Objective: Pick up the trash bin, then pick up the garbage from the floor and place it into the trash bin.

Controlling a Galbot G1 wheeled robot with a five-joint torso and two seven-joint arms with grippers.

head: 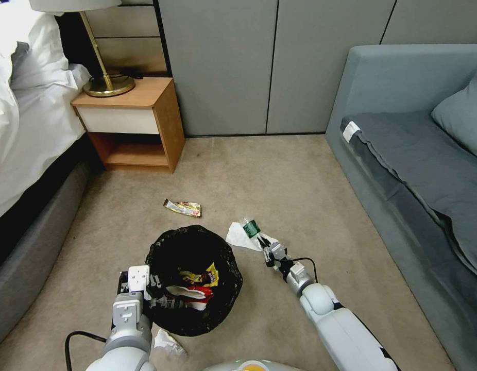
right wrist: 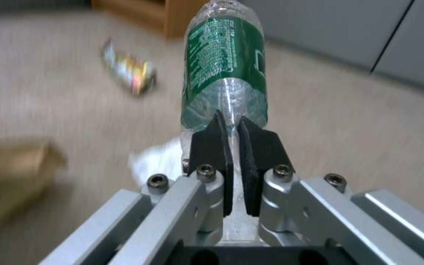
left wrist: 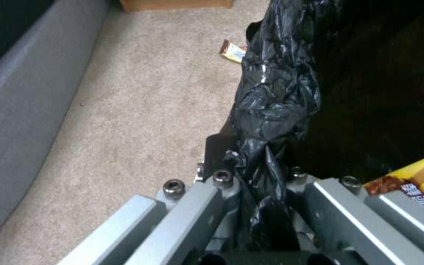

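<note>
**Bottle pinched, bin held: the drop comes next**

The left end effector (left wrist: pixel 258 191) is pinched on the black liner at the rim of the trash bin (head: pixel 193 281), on the bin's left side. The bin sits on the carpet and already holds a yellow wrapper (head: pixel 203 277) and a red-white carton (head: pixel 194 294).

Just right of the bin, the right end effector (right wrist: pixel 234 147) is pinching the end of the bottle (right wrist: pixel 226 70), whose green label faces up. A tissue (head: pixel 241 237) lies beside the bin under the bottle, and a snack wrapper (head: pixel 183 207) lies beyond the bin, toward the nightstand (head: pixel 130 123).

The collecting step seems to be in hand. The next move likely calls for carrying the bottle leftward over the bin's mouth before letting go.
</note>
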